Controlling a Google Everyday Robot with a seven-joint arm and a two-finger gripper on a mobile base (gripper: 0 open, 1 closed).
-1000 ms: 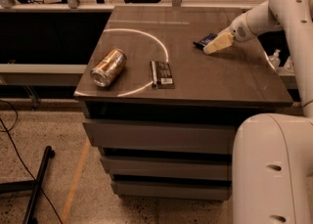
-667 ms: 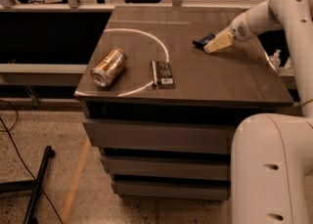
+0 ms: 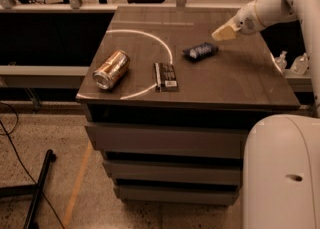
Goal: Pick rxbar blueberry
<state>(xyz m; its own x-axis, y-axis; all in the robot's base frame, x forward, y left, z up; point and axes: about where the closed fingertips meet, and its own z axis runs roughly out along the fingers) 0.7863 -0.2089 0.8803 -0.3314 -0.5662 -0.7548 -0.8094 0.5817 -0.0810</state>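
Dark cabinet top [image 3: 235, 83] bears the rxbar blueberry [image 3: 200, 51] just beside the tool [image 3: 224, 33], whose state I cannot tell.

No text is legible, even on the rxbar blueberry [image 3: 200, 51] beside the gripper [image 3: 224, 33].

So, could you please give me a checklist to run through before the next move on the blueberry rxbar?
1. The rxbar blueberry is visible, lying flat on the table: ok.
2. The pincer is close, just up-right of it, apart: ok.
3. The bar is grasped: not ok.
4. Nothing lies between pincer and bar: ok.
5. The can and black bar are well left of the target: ok.
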